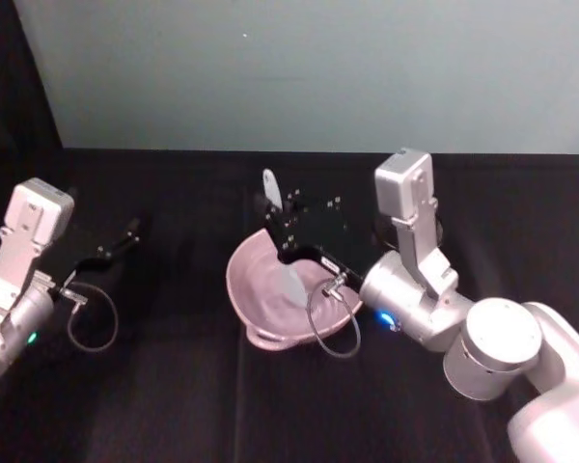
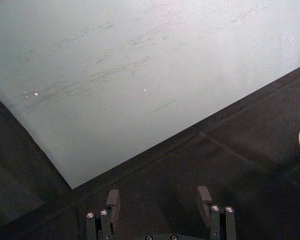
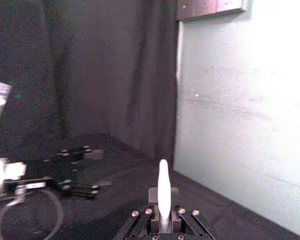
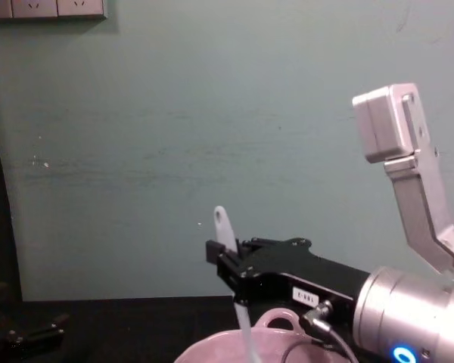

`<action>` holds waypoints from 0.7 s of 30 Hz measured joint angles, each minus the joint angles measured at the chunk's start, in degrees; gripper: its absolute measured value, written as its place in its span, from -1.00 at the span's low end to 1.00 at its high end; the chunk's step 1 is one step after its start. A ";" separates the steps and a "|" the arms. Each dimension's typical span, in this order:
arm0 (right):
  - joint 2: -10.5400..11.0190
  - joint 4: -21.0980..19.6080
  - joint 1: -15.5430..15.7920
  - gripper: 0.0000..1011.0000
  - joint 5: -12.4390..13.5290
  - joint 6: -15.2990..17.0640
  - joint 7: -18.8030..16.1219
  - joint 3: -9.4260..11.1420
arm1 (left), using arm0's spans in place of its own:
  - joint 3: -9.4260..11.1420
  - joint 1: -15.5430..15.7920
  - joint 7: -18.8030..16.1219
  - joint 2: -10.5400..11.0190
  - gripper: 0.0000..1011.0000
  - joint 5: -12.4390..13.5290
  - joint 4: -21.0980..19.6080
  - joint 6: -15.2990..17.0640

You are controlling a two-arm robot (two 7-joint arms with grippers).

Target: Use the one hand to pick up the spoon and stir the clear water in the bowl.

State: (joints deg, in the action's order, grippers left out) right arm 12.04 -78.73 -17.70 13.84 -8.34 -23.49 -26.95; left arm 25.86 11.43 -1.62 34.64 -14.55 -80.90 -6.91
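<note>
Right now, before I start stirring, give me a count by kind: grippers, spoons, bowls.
Grippers: 2 (left gripper open, off to the side; right gripper shut on the spoon)
Spoon: 1
Bowl: 1
Total: 4

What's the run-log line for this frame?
right gripper: shut on white spoon, over pink bowl | spoon: handle up, blade down in bowl | left gripper: open, idle at far left
</note>
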 joint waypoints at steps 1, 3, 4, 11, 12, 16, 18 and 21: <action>-0.23 0.61 -0.36 -0.74 -0.29 -0.35 0.28 0.14 | 0.00 0.00 0.00 0.00 1.00 0.00 0.00 0.00; -0.72 1.93 -1.18 -0.74 -1.17 -1.40 1.15 0.61 | 0.00 0.00 0.00 0.00 1.00 0.00 0.00 0.00; -0.82 2.29 -1.40 -0.74 -1.42 -1.69 1.40 0.79 | 0.00 0.00 0.00 0.00 1.00 0.00 0.00 0.00; 0.02 2.83 -1.73 -0.74 -2.71 -2.48 2.27 2.86 | 0.00 0.00 0.00 0.00 1.00 0.00 0.00 0.00; 0.51 2.39 -1.33 -0.74 -2.75 -2.36 2.23 3.31 | 0.00 0.00 0.00 0.00 1.00 0.00 0.00 0.00; 2.16 0.09 0.27 -0.75 -2.32 -1.24 1.77 4.51 | 0.00 0.00 0.00 0.00 1.00 0.00 0.00 0.00; 3.27 -1.94 1.55 -0.74 -1.68 -0.30 1.19 5.11 | 0.00 0.00 0.00 0.00 1.00 0.00 0.00 0.00; 4.74 -5.05 3.37 -0.74 -0.59 1.32 0.32 5.73 | 0.00 0.00 0.00 0.00 1.00 0.00 0.00 0.00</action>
State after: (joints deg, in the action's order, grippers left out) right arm 16.78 -83.78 -14.33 13.25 -7.02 -23.17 -21.22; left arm 25.86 11.43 -1.62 34.65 -14.55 -80.90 -6.91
